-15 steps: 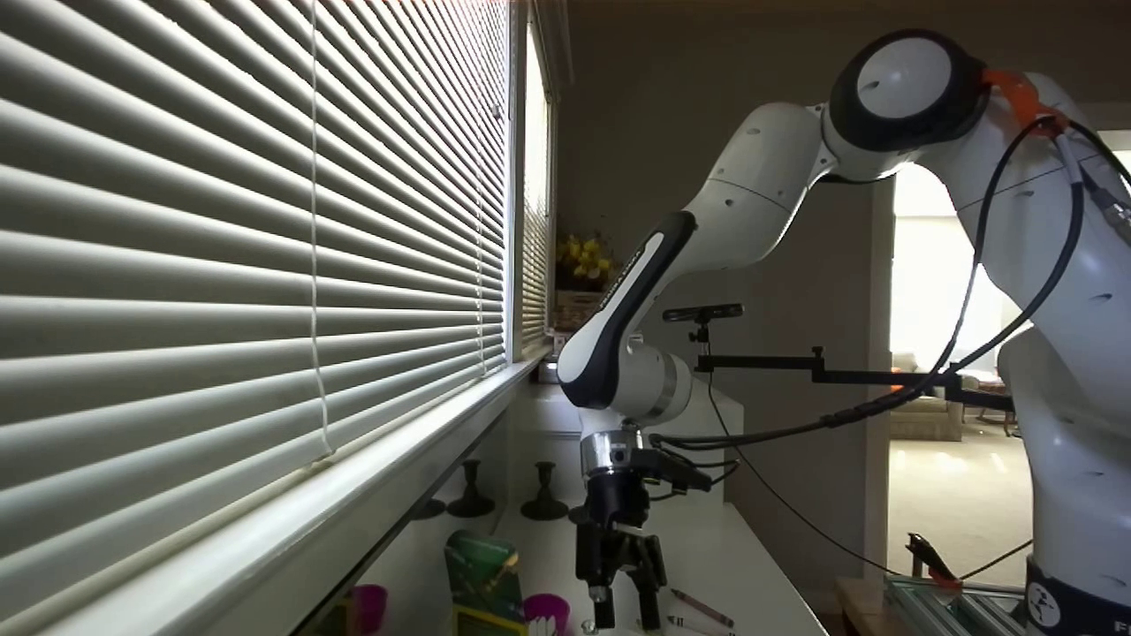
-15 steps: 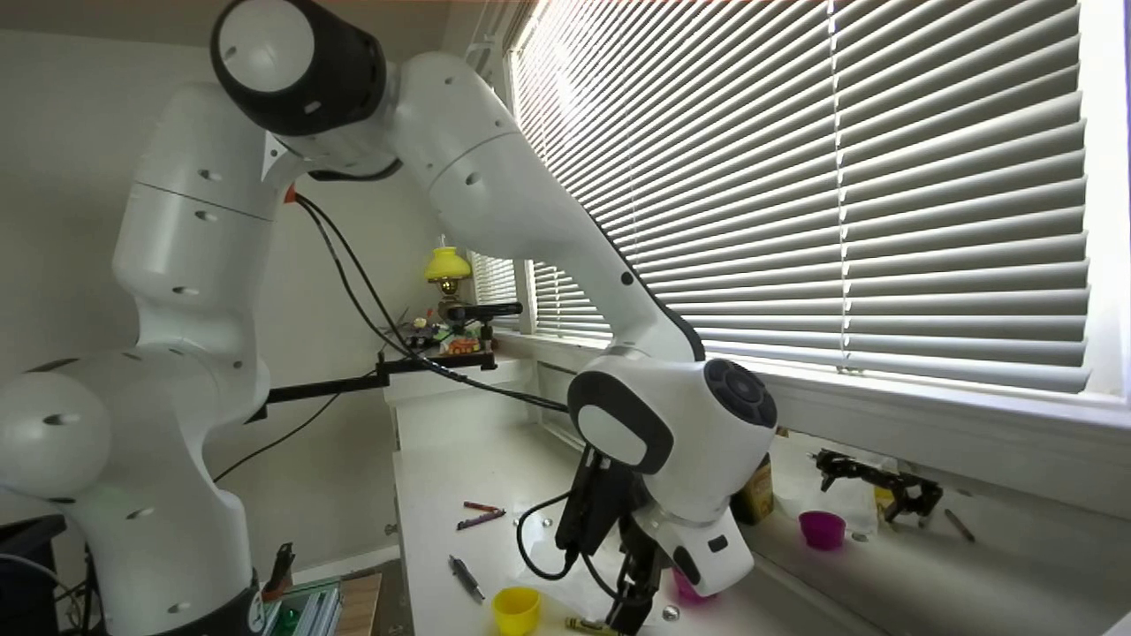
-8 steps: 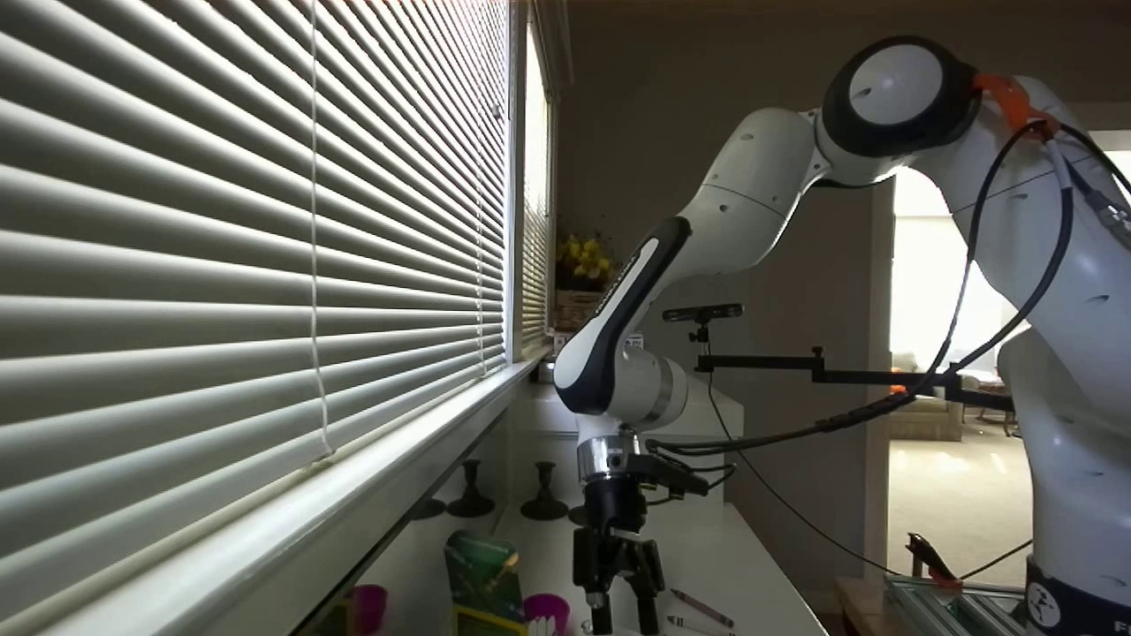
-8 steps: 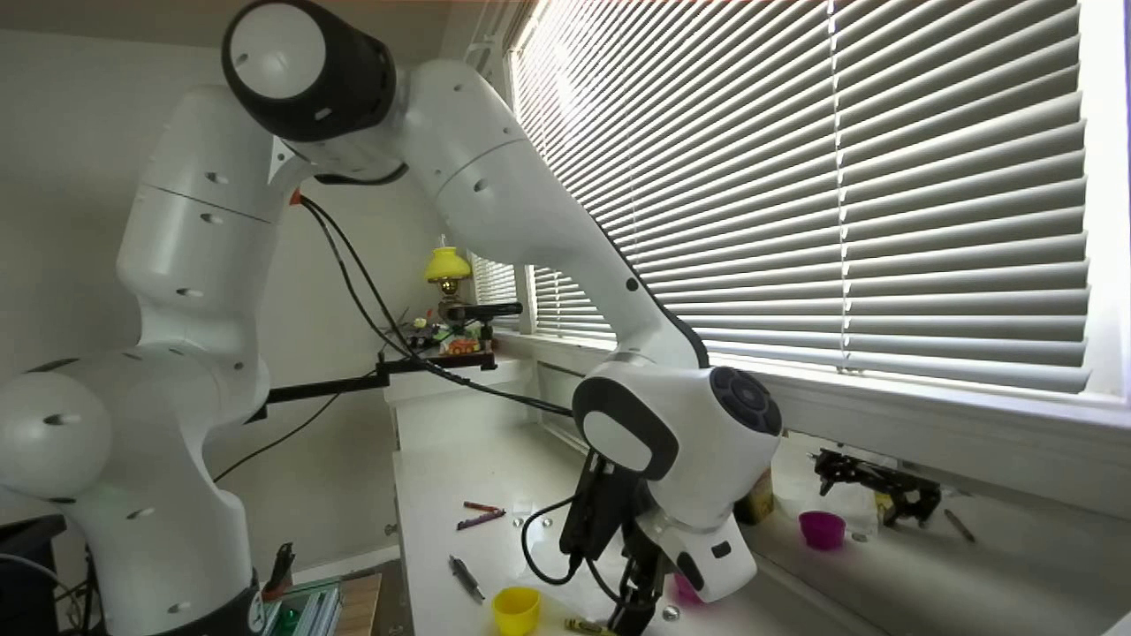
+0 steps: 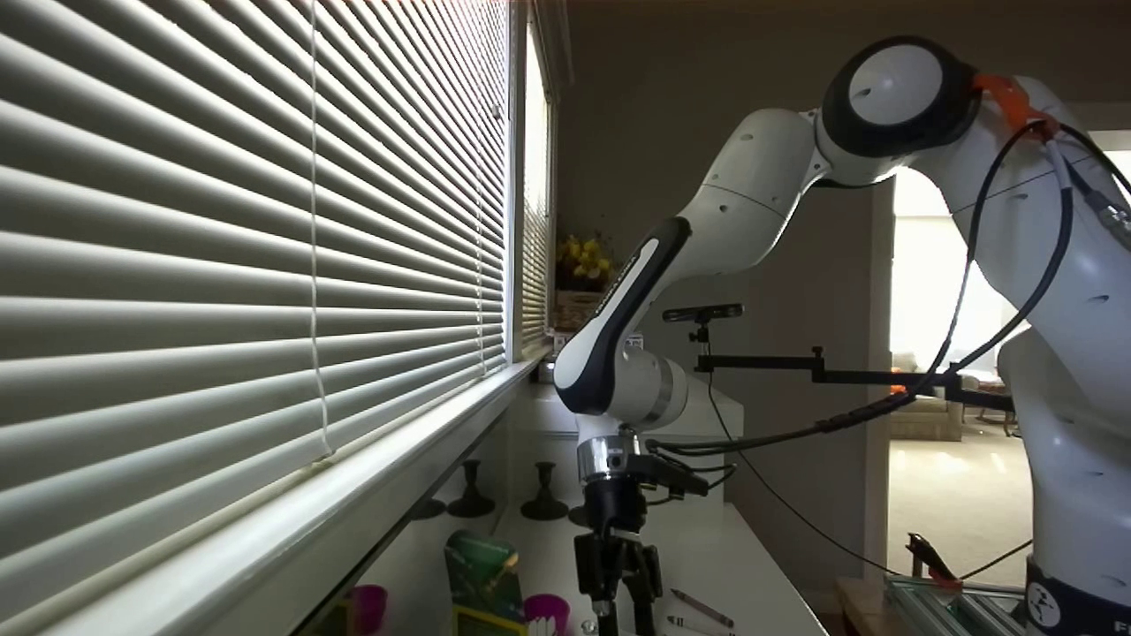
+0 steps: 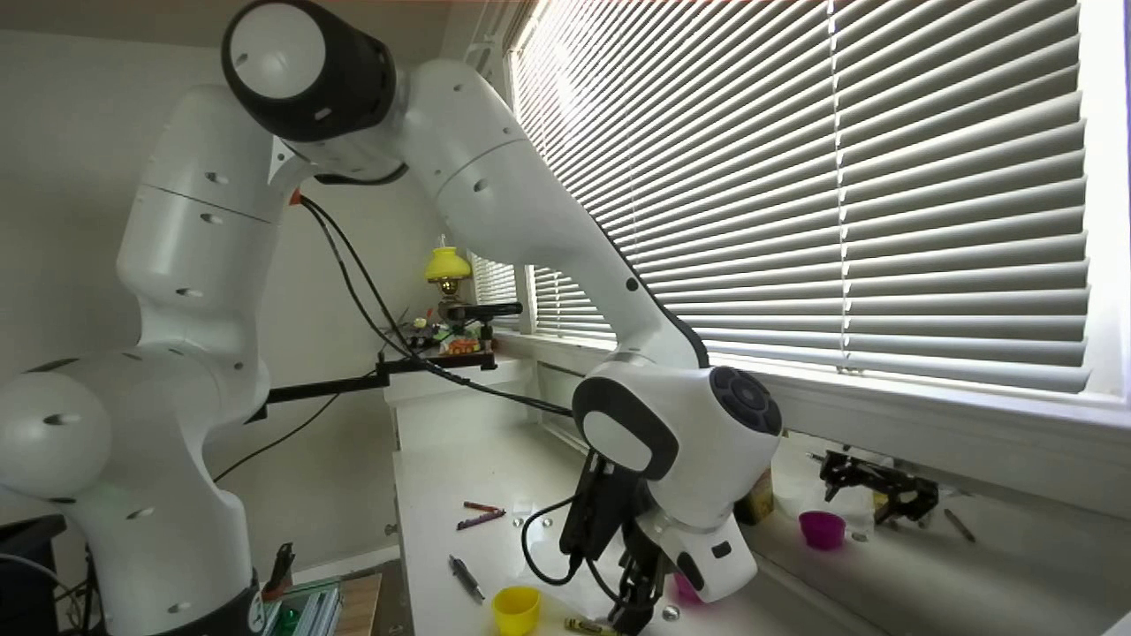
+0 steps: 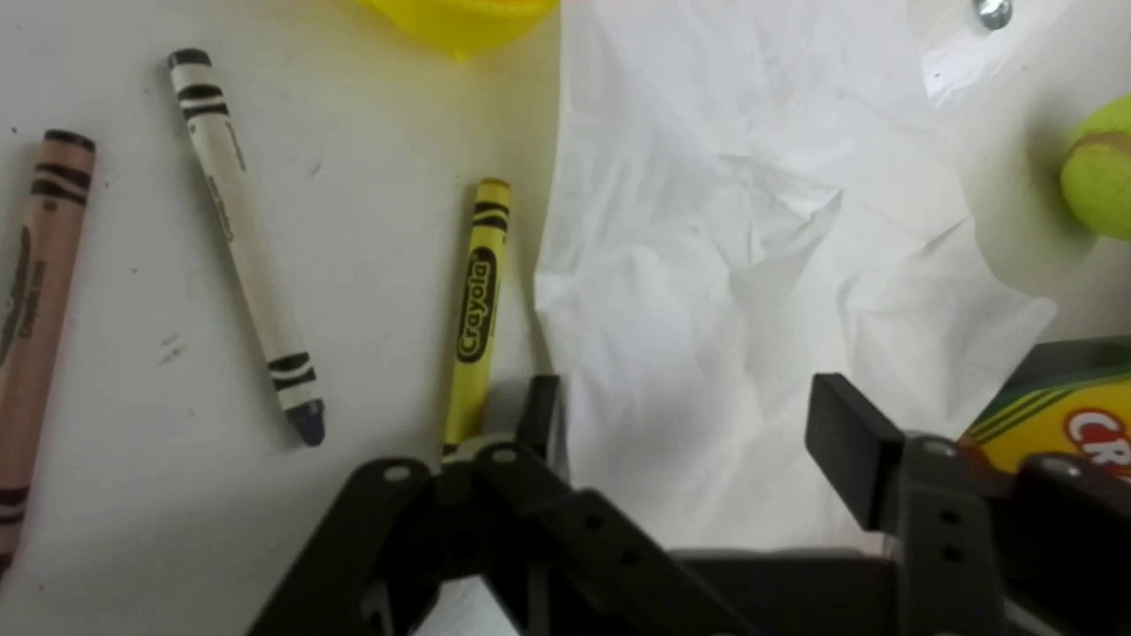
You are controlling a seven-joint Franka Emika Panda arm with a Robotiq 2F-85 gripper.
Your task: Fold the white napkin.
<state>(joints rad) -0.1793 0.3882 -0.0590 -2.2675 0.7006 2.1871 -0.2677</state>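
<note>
Claw [image 7: 691, 428] narrowed slightly, still wide, white napkin [image 7: 680, 327] lengthwise up the wrist view

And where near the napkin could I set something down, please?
In the wrist view, there's room between the grey crayon and the yellow crayon, below the cup, and lower left, between the reddish crayon and the gripper. It's crowded right of the napkin, with a green thing and box.

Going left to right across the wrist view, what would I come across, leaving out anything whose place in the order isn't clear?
Pinkish-brown crayon → pale crayon with a dark tip → yellow crayon → white napkin → round yellow-green thing, cut off by the right edge.
</note>
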